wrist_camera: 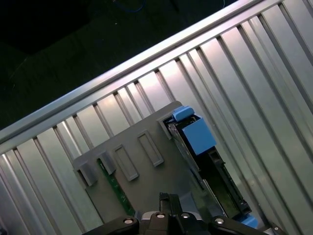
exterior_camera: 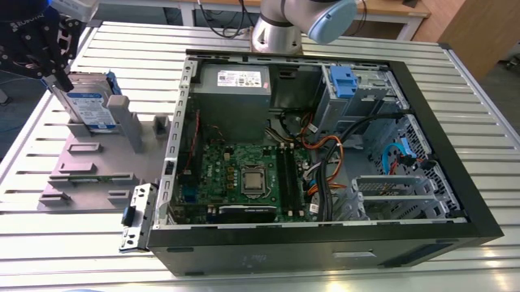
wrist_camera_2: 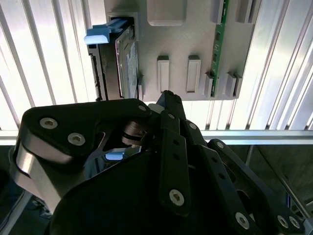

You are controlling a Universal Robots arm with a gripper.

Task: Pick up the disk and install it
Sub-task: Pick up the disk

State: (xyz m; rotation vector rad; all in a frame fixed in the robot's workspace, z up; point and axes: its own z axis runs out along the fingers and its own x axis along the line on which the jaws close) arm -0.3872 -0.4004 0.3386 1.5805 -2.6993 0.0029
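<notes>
The disk (exterior_camera: 87,104) stands on edge in a slot of the grey holder plate (exterior_camera: 89,182) at the exterior view's left, its white-and-blue label facing out and its blue frame around it. My black gripper (exterior_camera: 58,79) hangs at the disk's upper far corner, shut, with nothing between its fingers. In the second wrist view the disk (wrist_camera_2: 122,58) lies just beyond and to one side of the gripper (wrist_camera_2: 166,98). In the first wrist view the blue frame end of the disk (wrist_camera: 198,134) sits beside the gripper (wrist_camera: 169,198).
The open computer case (exterior_camera: 455,182) fills the exterior view's middle and right, with a motherboard (exterior_camera: 243,176), a grey power supply box (exterior_camera: 235,91) and a blue latch (exterior_camera: 343,82) at the drive bay. A green circuit strip (wrist_camera_2: 220,44) sits on the holder plate. A slatted metal table (exterior_camera: 130,42) lies underneath.
</notes>
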